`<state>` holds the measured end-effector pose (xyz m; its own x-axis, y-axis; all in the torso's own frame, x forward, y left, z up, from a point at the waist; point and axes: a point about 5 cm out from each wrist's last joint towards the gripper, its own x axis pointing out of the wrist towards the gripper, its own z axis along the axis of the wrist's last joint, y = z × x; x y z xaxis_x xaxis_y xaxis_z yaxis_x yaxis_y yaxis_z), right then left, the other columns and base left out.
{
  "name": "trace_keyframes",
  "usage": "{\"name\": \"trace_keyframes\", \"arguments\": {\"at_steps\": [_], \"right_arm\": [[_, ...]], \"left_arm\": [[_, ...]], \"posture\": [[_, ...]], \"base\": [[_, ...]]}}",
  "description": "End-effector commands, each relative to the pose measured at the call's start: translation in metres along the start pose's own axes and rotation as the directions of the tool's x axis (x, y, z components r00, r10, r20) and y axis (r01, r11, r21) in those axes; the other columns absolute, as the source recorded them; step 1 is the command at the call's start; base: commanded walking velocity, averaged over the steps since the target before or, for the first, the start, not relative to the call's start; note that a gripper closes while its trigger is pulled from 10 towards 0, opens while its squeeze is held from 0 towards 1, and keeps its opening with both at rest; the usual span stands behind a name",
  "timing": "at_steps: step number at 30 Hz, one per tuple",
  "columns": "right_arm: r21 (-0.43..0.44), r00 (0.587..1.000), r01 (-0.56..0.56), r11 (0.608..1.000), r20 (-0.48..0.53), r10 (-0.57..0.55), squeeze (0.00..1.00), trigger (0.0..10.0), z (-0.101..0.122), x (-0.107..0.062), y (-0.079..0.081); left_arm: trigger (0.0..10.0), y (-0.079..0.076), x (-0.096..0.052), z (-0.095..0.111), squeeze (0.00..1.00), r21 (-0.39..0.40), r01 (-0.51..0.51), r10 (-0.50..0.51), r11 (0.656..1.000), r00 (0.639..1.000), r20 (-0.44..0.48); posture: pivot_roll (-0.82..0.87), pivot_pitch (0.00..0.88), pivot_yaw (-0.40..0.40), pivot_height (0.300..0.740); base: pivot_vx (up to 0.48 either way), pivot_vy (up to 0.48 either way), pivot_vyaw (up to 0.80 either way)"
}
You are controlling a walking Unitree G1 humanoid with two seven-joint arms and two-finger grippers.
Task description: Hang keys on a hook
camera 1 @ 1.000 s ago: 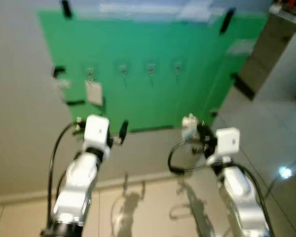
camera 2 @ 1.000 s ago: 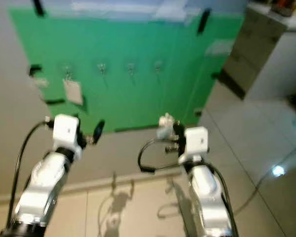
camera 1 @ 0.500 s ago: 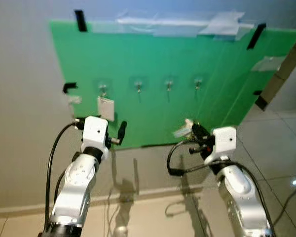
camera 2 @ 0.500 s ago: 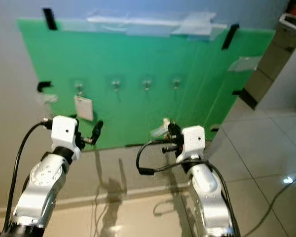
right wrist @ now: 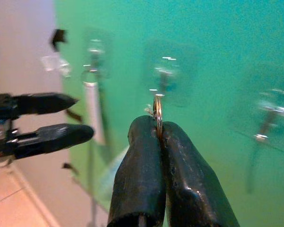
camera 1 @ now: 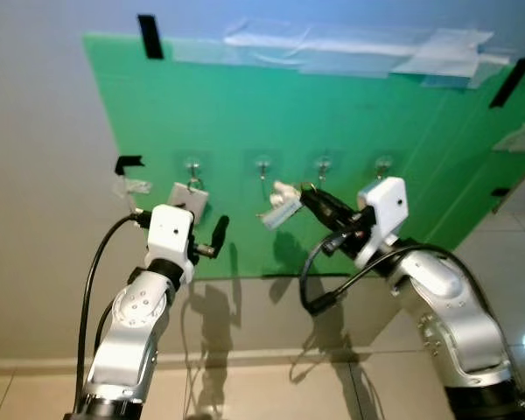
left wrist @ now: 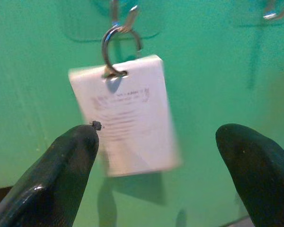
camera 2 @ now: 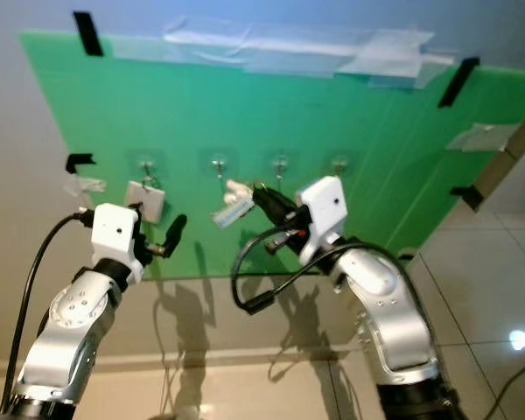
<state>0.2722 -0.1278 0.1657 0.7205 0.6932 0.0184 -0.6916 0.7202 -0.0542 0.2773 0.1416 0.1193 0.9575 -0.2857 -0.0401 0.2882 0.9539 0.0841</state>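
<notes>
On the far wall, a green board (camera 1: 332,131) is taped up with clear tape and black strips, and four small clear-backed hooks run across its middle in a row. From the leftmost hook (camera 1: 192,166) a white tag (left wrist: 123,113) already hangs by a metal ring (left wrist: 118,49), tilted a little. The left gripper (left wrist: 156,156) sits just in front of that tag with its two black fingers spread wide apart, one on either side of the tag and holding nothing. The right gripper (right wrist: 160,130) is raised toward the second hook from the left (right wrist: 163,75), its fingers pinched tight together on a thin key ring (right wrist: 157,111); the ring stands on edge between the fingertips, its top right at the hook's lower end, though I cannot tell whether it touches the hook or has caught on it. A pale white key fob (camera 1: 280,208) dangles from the right gripper on the left side, just below and between the first two hooks. The two hooks farther right (camera 1: 324,164) hang bare. Shadows of both silver arms fall on the grey wall below the board, above a tiled floor (camera 1: 271,389).
</notes>
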Motion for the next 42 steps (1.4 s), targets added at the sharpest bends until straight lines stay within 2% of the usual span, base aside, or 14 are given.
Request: {"name": "trace_keyframes", "arguments": {"at_steps": [1,5,10,12,17,21,24,29,30,31,35,42], "right_arm": [[-0.012,0.999,-0.03,0.999,0.028,0.03,0.0,0.0,0.01,0.0,0.001],[-0.008,0.996,-0.093,0.996,0.01,0.093,0.0,0.0,0.018,0.0,0.0],[-0.001,0.992,-0.127,0.992,0.02,0.127,0.0,0.0,0.023,0.01,-0.001],[-0.002,0.988,-0.151,0.989,0.016,0.151,0.0,0.0,0.022,0.017,0.0],[0.032,0.985,-0.169,0.985,-0.009,0.17,0.0,0.0,0.012,0.032,-0.006],[0.124,0.989,-0.15,0.981,0.0,0.151,0.0,0.0,0.003,0.042,-0.012],[0.149,0.99,-0.137,0.979,0.002,0.138,0.0,0.0,-0.002,0.049,-0.014],[0.152,0.99,-0.141,0.978,0.028,0.139,0.0,0.0,0.002,0.058,-0.014],[0.153,0.989,-0.144,0.978,0.04,0.14,0.0,0.0,0.004,0.06,-0.014],[0.155,0.987,-0.153,0.976,0.063,0.145,0.0,0.0,0.009,0.062,-0.015],[0.16,0.986,-0.156,0.975,0.089,0.143,0.0,0.0,0.014,0.065,-0.018],[0.162,0.988,-0.136,0.977,0.094,0.122,0.0,0.0,0.015,0.069,-0.027]], "left_arm": [[10.0,-0.002,0.0,0.007,0.0,0.004,0.016,-0.016,1.0,1.0,0.019],[10.0,-0.007,-0.004,0.007,0.0,-0.01,0.028,-0.028,1.0,1.0,0.01],[10.0,-0.017,-0.008,0.002,0.0,-0.032,0.06,-0.06,0.998,0.998,-0.017],[10.0,-0.024,-0.012,-0.004,0.0,-0.015,0.1,-0.1,0.995,0.993,-0.061],[10.0,-0.024,-0.022,-0.021,0.0,-0.003,0.106,-0.105,0.994,0.985,-0.134],[10.0,-0.035,-0.029,-0.027,0.0,0.141,0.197,-0.189,0.97,0.979,-0.072],[10.0,-0.038,-0.027,-0.026,0.0,0.104,0.209,-0.204,0.972,0.977,-0.055],[10.0,-0.036,-0.023,-0.015,0.0,0.101,0.228,-0.227,0.968,0.974,-0.021],[10.0,-0.037,-0.023,-0.013,0.0,0.091,0.244,-0.245,0.966,0.97,-0.002],[10.0,-0.042,-0.025,-0.011,0.0,0.077,0.303,-0.306,0.95,0.951,0.037],[10.0,-0.047,-0.024,-0.012,0.0,0.071,0.336,-0.341,0.939,0.937,0.073],[10.0,-0.05,-0.022,-0.012,0.0,0.069,0.374,-0.379,0.925,0.922,0.082]], "posture": [[0.07,0.0,-0.066,0.74],[0.08,0.0,-0.08,0.74],[0.08,0.0,-0.09,0.74],[0.09,0.004,-0.098,0.74],[0.12,0.017,-0.11,0.74],[0.15,0.017,-0.121,0.74],[0.18,0.015,-0.127,0.74],[0.2,0.015,-0.128,0.74],[0.2,0.015,-0.128,0.74],[0.19,0.015,-0.128,0.74],[0.19,0.017,-0.128,0.74],[0.17,0.017,-0.123,0.74]], "base": [[0.0,0.0,0.0],[0.0,0.0,0.0],[0.0,0.0,0.0],[0.0,0.0,0.0],[0.0,0.0,0.0],[0.0,0.0,0.0],[0.0,0.0,0.0],[0.0,0.0,0.0],[0.0,0.0,0.0],[0.0,0.0,0.0],[0.0,0.0,0.0],[0.0,0.0,0.0]]}}
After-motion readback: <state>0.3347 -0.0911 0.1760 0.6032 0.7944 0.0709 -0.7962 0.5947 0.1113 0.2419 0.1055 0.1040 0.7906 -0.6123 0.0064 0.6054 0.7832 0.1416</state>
